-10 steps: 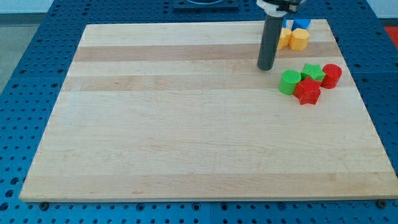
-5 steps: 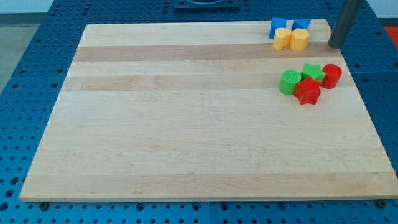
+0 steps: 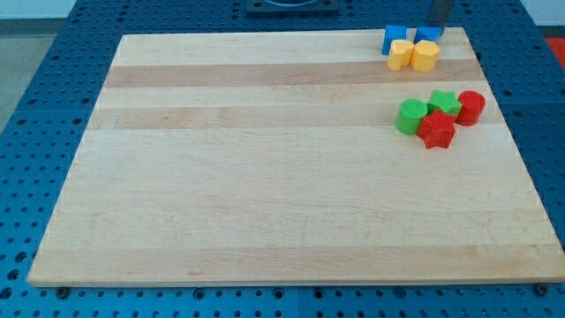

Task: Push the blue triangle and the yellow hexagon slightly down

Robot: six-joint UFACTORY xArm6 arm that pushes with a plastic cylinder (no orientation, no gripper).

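Four blocks cluster at the board's top right. A blue block and a second blue block sit side by side at the top edge; I cannot make out their shapes. Just below them are a yellow block and the yellow hexagon, touching each other. My dark rod comes in from the view's top, and my tip is at the board's top edge, just above the right blue block, close to it or touching it.
Below the cluster sits a second group: a green block, a green star, a red round block and a red star, all touching. The wooden board lies on a blue perforated table.
My tip went from left of the yellow blocks, out past the board's right edge, then up and left to just above the right blue block. No block has moved.
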